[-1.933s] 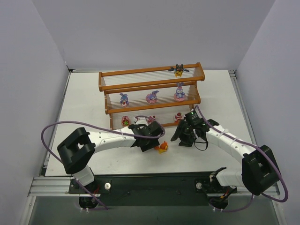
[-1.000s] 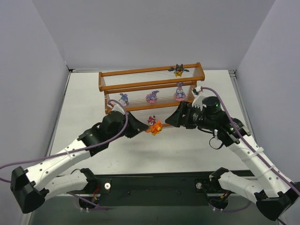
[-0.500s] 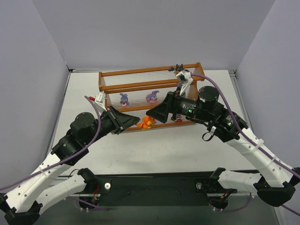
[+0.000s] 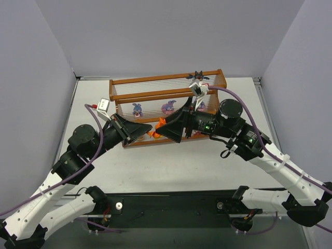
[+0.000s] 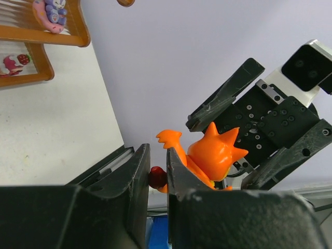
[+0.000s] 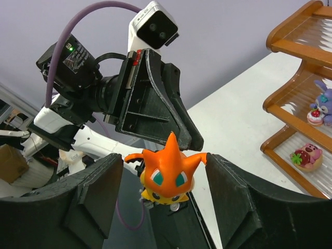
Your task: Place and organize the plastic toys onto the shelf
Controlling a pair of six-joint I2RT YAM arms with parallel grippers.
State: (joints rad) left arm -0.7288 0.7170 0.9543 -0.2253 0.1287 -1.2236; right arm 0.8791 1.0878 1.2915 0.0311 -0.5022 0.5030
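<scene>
Handover, I reckon: my left gripper (image 5: 156, 155) is clamped on the lower end of the spiky orange plastic figurine (image 5: 213, 155), holding it out between my right gripper's (image 6: 165, 162) spread fingers, which straddle it unclamped, with the orange-brown stepped rod shelf (image 4: 150, 79) just beyond both fingertips.
</scene>
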